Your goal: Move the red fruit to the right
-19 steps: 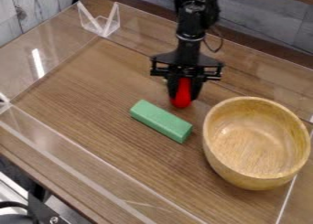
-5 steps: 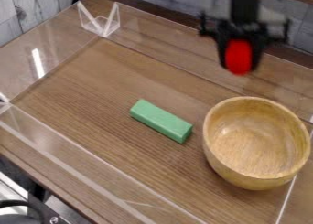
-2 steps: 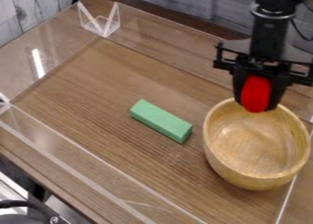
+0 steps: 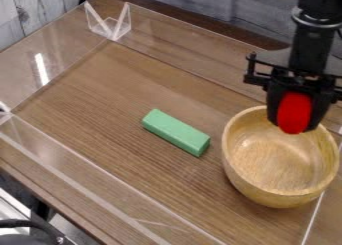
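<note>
The red fruit [image 4: 294, 112] is a small glossy red piece hanging in the air at the right of the camera view, over the far rim of the wooden bowl [image 4: 254, 174]. My gripper [image 4: 294, 117] points straight down and is shut on the red fruit, with a black finger on each side of it. The black arm rises from it to the top right corner. The fruit's leafy end is hidden.
A flat green rectangular block [image 4: 178, 132] lies on the wooden table near the middle, left of the bowl. Clear plastic walls [image 4: 54, 154] edge the table, and a small clear stand [image 4: 108, 22] sits at the back left.
My gripper has carried the red fruit rightward and toward the front, from above the back of the table to over the bowl's far rim. The block and bowl have not moved.
</note>
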